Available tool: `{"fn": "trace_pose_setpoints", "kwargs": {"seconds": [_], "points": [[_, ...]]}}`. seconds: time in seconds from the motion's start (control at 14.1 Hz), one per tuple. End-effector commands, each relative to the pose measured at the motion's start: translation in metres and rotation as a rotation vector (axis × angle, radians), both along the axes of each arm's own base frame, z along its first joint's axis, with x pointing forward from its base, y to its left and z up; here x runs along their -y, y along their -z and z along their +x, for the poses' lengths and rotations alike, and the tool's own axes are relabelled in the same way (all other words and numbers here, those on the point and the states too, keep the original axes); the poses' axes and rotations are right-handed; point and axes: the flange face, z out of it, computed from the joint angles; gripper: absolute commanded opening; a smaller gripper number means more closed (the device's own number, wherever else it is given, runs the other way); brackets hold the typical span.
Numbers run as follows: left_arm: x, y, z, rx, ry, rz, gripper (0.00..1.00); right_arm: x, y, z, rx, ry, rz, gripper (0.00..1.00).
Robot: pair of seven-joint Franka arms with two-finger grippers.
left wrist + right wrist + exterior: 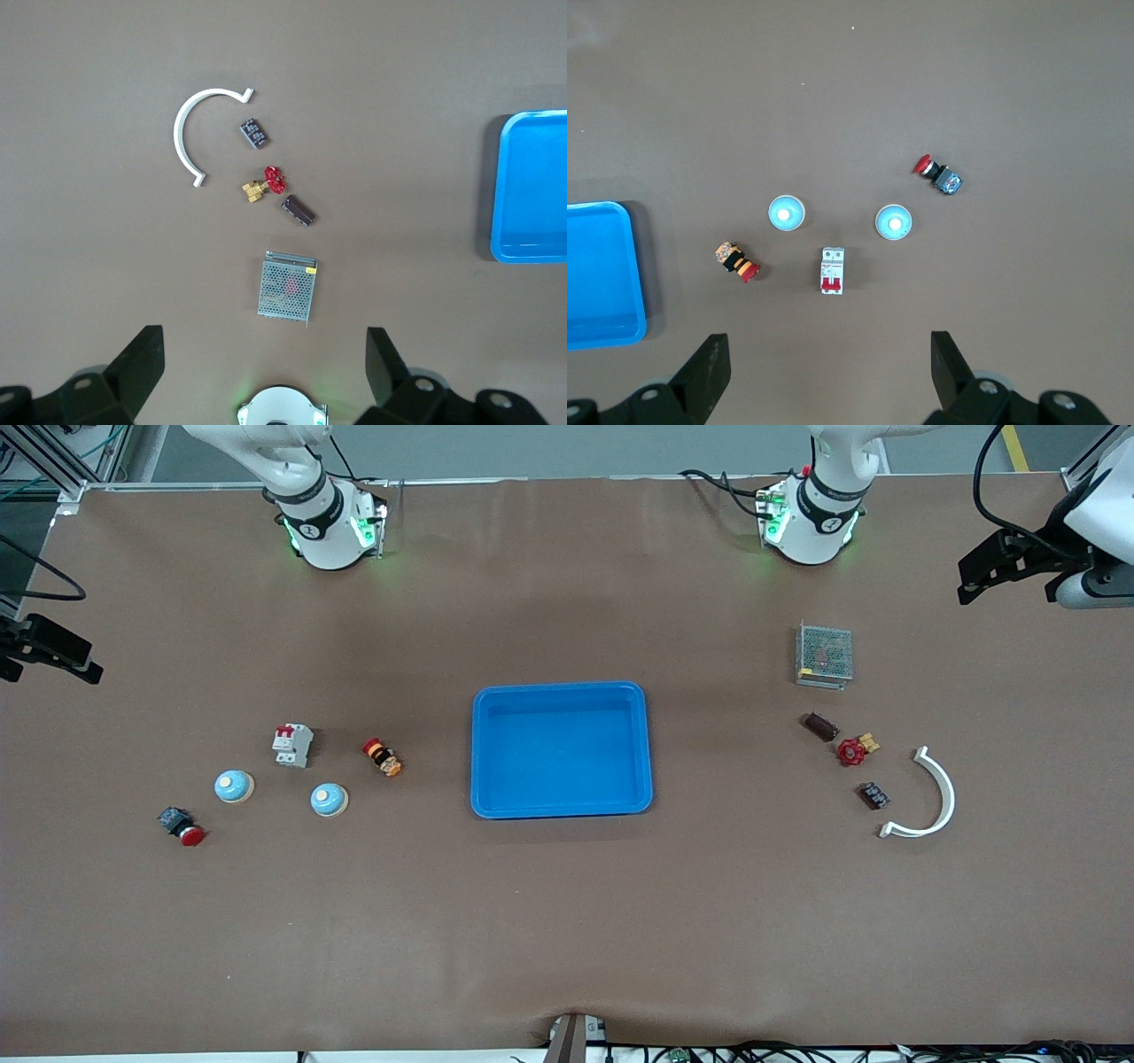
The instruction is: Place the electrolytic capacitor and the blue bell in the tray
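The bright blue tray [562,749] lies empty at the table's middle; it also shows in the left wrist view [532,186] and the right wrist view [598,274]. Two blue bells [234,786] [329,800] sit toward the right arm's end [787,212] [893,221]. A dark brown cylindrical capacitor [820,726] [299,211] and a small dark block with pale markings [873,795] [255,133] lie toward the left arm's end. My left gripper [1010,589] [264,354] and right gripper [49,671] [828,359] hang open and empty, high above the table's ends.
Near the bells lie a white circuit breaker [292,745], a red-and-yellow button [382,757] and a red push button [182,826]. Near the capacitor lie a metal mesh box [824,654], a red valve [855,750] and a white curved piece [926,797].
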Motion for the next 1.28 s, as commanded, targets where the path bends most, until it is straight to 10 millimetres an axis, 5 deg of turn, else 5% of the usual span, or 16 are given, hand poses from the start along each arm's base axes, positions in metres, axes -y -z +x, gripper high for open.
{"fn": "trace_pose_setpoints", "kwargs": {"seconds": [0.0,0.36,0.64,1.0,1.21], "points": [[-0.001,-0.003,0.001,0.001,0.018,0.003,1.0,-0.001,-0.004,-0.008,0.008,0.01,0.01,1.0],[-0.01,-0.004,0.002,0.005,0.004,0.016,1.0,-0.002,-0.003,-0.008,0.007,0.009,0.01,1.0],[-0.008,0.022,0.015,-0.042,0.009,-0.001,1.0,-0.002,-0.003,-0.008,0.007,0.01,0.01,1.0],[-0.005,0.087,0.012,-0.108,-0.061,0.016,1.0,-0.013,0.005,0.001,0.007,-0.003,0.013,1.0],[-0.001,0.13,0.0,-0.079,-0.135,0.032,1.0,-0.024,0.037,0.016,0.017,-0.016,0.038,1.0]]}}
